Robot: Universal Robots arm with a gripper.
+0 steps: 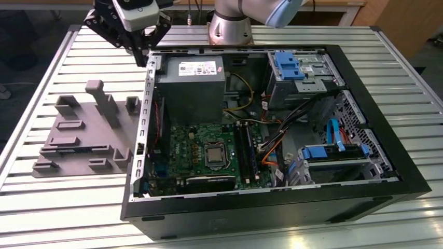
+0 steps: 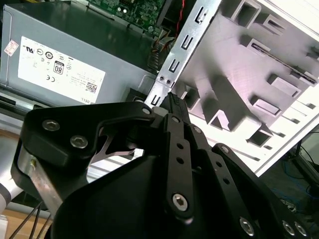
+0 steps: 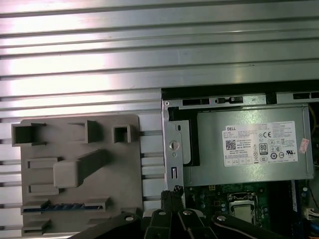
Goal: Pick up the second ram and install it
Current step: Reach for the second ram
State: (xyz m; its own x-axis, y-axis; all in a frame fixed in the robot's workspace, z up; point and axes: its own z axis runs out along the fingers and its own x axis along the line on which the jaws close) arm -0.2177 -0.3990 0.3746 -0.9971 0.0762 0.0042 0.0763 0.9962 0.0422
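The black two-fingered claw point(image 3: 172, 195), fingertips pressed together on nothing, hangs over the side edge of the open black computer case point(image 1: 277, 210). The thin blue-green ram stick point(image 3: 65, 205) lies slotted in the grey moulded tray point(image 3: 75, 137) beside the claw, apart from it.

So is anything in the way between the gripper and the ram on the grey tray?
Nothing visible. The ram lies in a slot of the grey tray, uncovered; the gripper hangs by the case wall.
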